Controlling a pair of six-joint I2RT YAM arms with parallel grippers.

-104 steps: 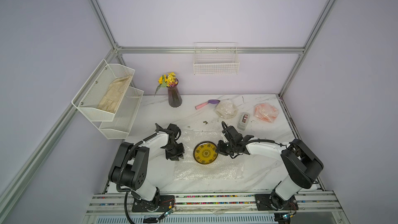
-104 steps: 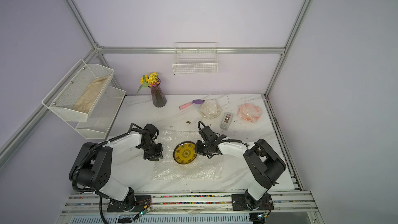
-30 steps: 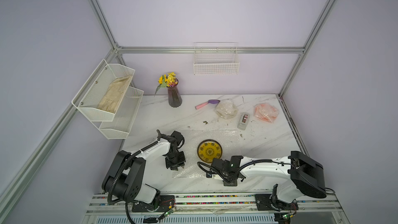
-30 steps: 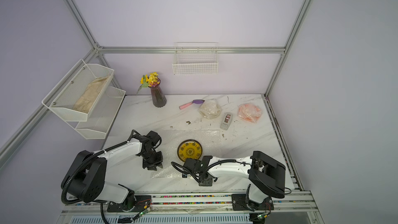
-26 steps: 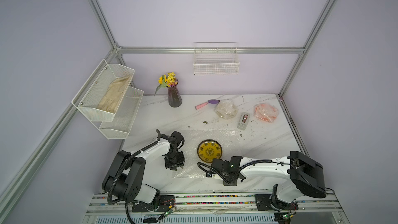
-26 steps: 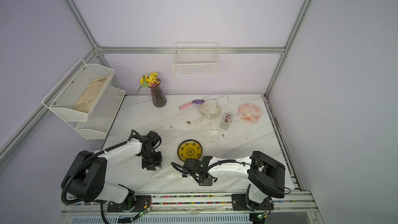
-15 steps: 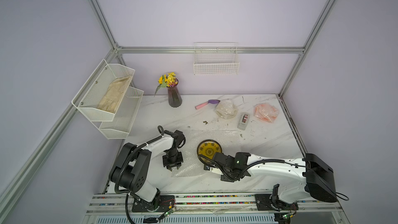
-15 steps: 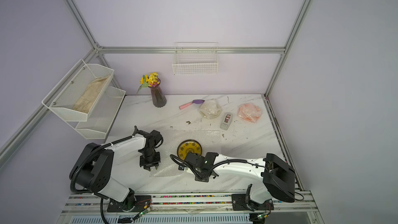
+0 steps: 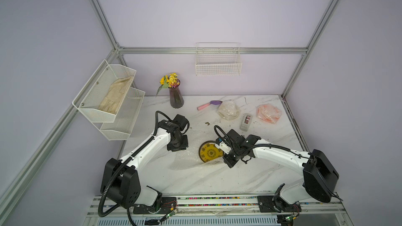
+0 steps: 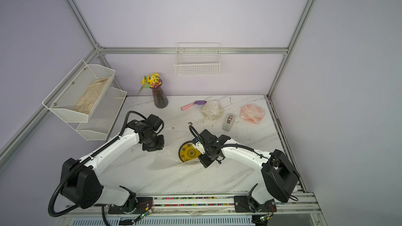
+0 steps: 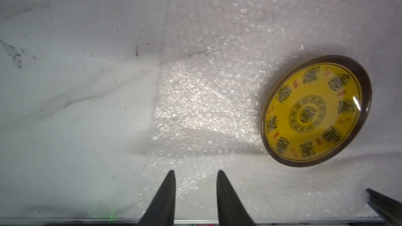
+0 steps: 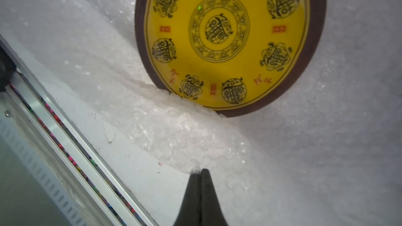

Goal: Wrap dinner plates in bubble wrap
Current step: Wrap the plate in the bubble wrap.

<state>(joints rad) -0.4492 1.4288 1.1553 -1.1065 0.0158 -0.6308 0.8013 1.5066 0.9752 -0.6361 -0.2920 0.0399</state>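
The yellow dinner plate (image 9: 210,153) (image 10: 190,153) (image 11: 315,109) (image 12: 228,35), dark-rimmed and ornate, lies on a translucent bubble wrap sheet (image 9: 185,160) (image 10: 163,159) (image 11: 206,105) (image 12: 174,131). My right gripper (image 9: 230,163) (image 10: 205,163) (image 12: 199,170) is shut on the sheet's front edge, just right of the plate. That edge is bunched up against the plate's front rim. My left gripper (image 9: 177,147) (image 10: 153,147) (image 11: 195,171) stands open over the sheet's left part, nothing clearly between its fingers. Two wrapped bundles sit at the back, one cream (image 9: 228,110) and one orange (image 9: 268,114).
A grey tape dispenser (image 9: 245,122) stands between the two bundles. A pink-handled purple scoop (image 9: 208,104) and a vase of flowers (image 9: 176,96) are at the back. White mesh shelves with a beige cloth (image 9: 113,96) hang at the left, a wire basket (image 9: 218,64) on the back wall.
My right gripper has shut on the sheet's front edge and drawn it from the table's front toward the plate. The left gripper has risen.
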